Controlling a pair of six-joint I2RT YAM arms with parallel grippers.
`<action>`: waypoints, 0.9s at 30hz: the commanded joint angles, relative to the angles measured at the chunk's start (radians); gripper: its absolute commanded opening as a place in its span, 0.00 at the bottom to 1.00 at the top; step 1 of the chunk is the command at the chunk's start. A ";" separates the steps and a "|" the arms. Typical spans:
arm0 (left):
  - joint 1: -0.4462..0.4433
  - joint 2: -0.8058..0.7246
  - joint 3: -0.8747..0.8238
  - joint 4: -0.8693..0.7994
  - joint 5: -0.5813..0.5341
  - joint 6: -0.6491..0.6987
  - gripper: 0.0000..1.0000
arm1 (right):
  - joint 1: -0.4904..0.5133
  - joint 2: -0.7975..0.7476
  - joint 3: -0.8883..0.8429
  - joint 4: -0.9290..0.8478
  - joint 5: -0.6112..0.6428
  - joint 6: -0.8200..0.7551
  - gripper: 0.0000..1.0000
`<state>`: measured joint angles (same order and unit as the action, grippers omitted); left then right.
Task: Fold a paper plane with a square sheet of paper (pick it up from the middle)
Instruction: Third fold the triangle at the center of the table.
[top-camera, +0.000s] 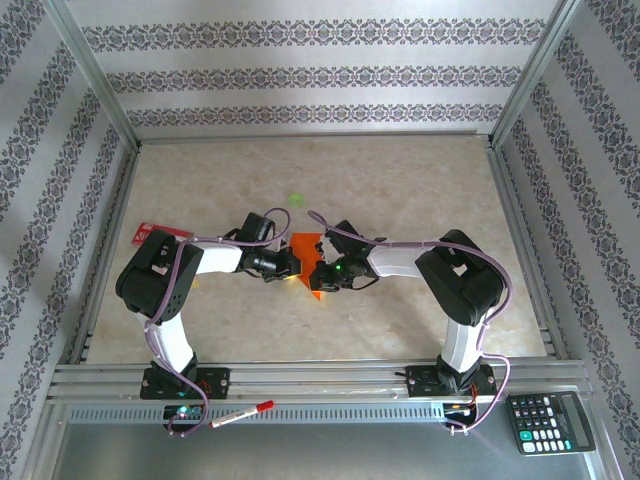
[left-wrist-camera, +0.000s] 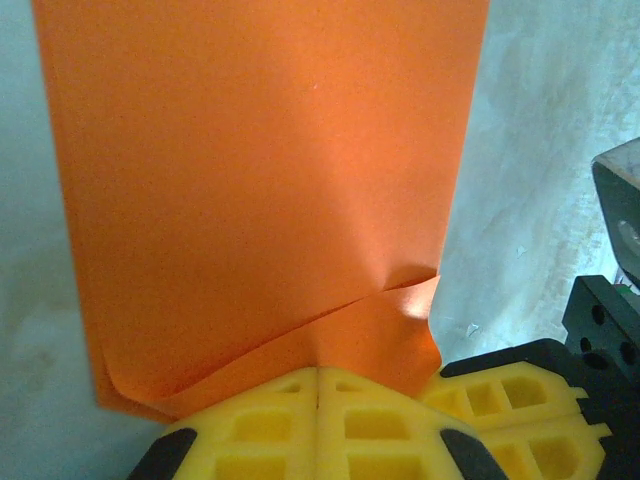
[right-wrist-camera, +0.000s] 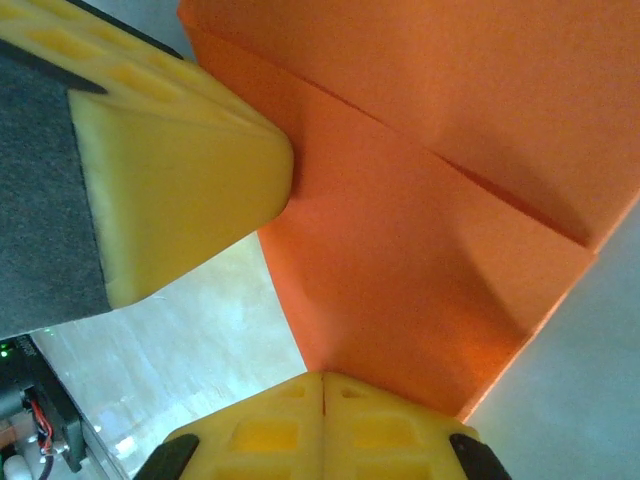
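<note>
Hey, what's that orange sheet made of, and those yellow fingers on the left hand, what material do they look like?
Orange sheet: thin paper, matte and plain; it takes sharp creases and curls at a folded edge. Yellow fingers of the left hand: probably soft foam or rubbery moulded plastic, matte, with open cells across the face; the look alone doesn't settle which.

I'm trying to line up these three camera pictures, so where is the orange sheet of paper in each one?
Top external: orange paper at the middle of the table.
Left wrist: across top and middle, its lower edge clamped in the left gripper.
Right wrist: upper right, narrowing down into the right gripper.
Shared landmark: the yellow fingers gripping the paper.
</note>
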<state>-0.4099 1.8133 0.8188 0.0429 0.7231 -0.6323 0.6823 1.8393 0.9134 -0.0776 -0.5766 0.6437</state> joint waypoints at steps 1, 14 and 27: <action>0.002 0.041 -0.005 -0.098 -0.115 0.005 0.07 | -0.012 0.035 -0.039 -0.014 0.035 -0.028 0.00; -0.017 -0.170 -0.086 -0.009 -0.035 -0.146 0.14 | -0.013 0.015 -0.103 0.005 0.047 -0.023 0.00; -0.077 -0.081 -0.078 0.101 0.031 -0.233 0.00 | -0.021 0.015 -0.110 0.005 0.049 -0.027 0.00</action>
<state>-0.4747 1.7081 0.7200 0.1043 0.7334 -0.8394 0.6693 1.8278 0.8524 0.0212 -0.6037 0.6327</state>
